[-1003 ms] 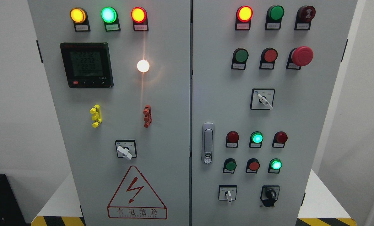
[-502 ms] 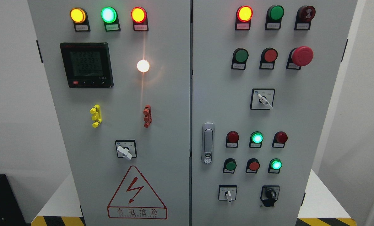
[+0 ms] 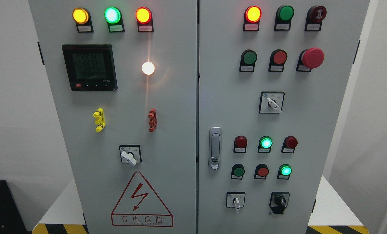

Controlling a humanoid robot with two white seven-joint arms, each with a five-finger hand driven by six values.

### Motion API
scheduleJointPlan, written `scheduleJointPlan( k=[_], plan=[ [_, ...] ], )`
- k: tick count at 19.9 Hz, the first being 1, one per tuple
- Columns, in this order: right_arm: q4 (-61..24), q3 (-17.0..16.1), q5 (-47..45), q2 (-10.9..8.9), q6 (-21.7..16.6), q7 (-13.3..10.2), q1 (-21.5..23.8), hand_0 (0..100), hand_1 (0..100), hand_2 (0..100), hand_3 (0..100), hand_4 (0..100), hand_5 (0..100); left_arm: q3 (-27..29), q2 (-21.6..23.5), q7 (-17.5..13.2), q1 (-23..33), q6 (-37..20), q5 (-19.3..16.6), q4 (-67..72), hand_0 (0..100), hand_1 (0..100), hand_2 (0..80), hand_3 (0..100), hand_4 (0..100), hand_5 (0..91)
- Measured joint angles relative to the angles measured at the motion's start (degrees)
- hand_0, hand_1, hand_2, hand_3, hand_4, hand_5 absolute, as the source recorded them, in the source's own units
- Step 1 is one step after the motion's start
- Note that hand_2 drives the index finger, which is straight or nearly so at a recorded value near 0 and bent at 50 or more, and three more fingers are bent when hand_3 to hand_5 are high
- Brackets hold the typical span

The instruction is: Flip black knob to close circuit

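Observation:
A black rotary knob (image 3: 280,201) sits on a black-rimmed plate at the lower right of the grey control cabinet's right door (image 3: 297,117). Its handle points down and a little to the left. A white-handled selector switch (image 3: 236,201) is mounted to its left. No robot hand or arm shows in the head view.
The right door also carries a silver latch handle (image 3: 215,148), a red mushroom stop button (image 3: 312,58), lit green lamps (image 3: 265,143) and another white selector (image 3: 272,102). The left door has a meter display (image 3: 89,67), a white selector (image 3: 129,156) and a red warning triangle (image 3: 142,201).
Only the digits on the meter display have changed. The knob and switches have not moved.

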Motion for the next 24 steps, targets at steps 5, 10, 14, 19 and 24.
scheduleJointPlan(
  k=[5,10,14,19,24],
  plan=[
    [-6.5,-1.8,5.1,0.67,0.2,-2.0,0.1,0,5,61,80,74,72,0.0,0.0,0.0,0.0,0.0,0.0,0.0,12,56,0.0,0,0,0.0],
    [-13.5,-3.7,8.9,1.56,0.2,-2.7,0.9,0,6,65,85,77,76,0.0,0.0,0.0,0.0,0.0,0.0,0.0,12,56,0.0,0,0,0.0],
    [-18.9,-4.7,11.4,2.15,0.2,-3.0,2.2,0,6,67,87,79,78,0.0,0.0,0.0,0.0,0.0,0.0,0.0,12,56,0.0,0,0,0.0],
    [-24.7,-5.5,15.0,2.72,0.2,-3.5,2.9,0,6,72,91,81,82,0.0,0.0,0.0,0.0,0.0,0.0,0.0,12,56,0.0,0,0,0.0],
    [-30.0,-6.0,19.0,3.11,1.3,-3.6,2.9,0,6,81,99,88,90,0.0,0.0,0.0,0.0,0.0,0.0,0.0,12,56,0.0,0,0,0.0]
  ],
)
